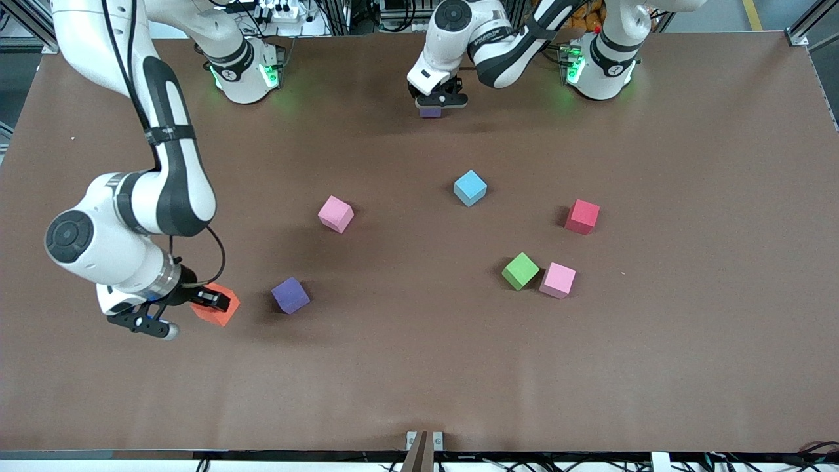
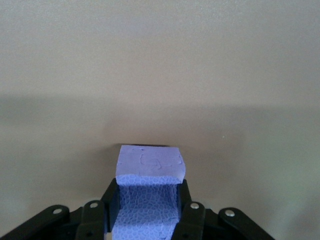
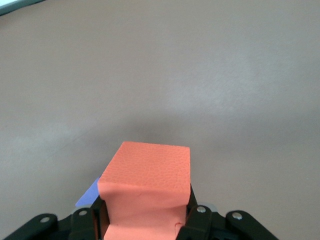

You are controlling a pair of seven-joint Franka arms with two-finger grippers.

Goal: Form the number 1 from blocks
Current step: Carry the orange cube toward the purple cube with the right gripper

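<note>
Right now I have the right gripper (image 1: 208, 303) clenched on the orange block (image 1: 218, 309) beside a purple block (image 1: 290, 295), and the left gripper (image 1: 438, 101) clenched on another purple block (image 2: 149, 172) near the bases, so I'd set each squarely on the table (image 1: 419, 367).

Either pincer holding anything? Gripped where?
Left pincer clamps a purple block by two opposite side faces; right pincer clamps the orange block likewise.
</note>
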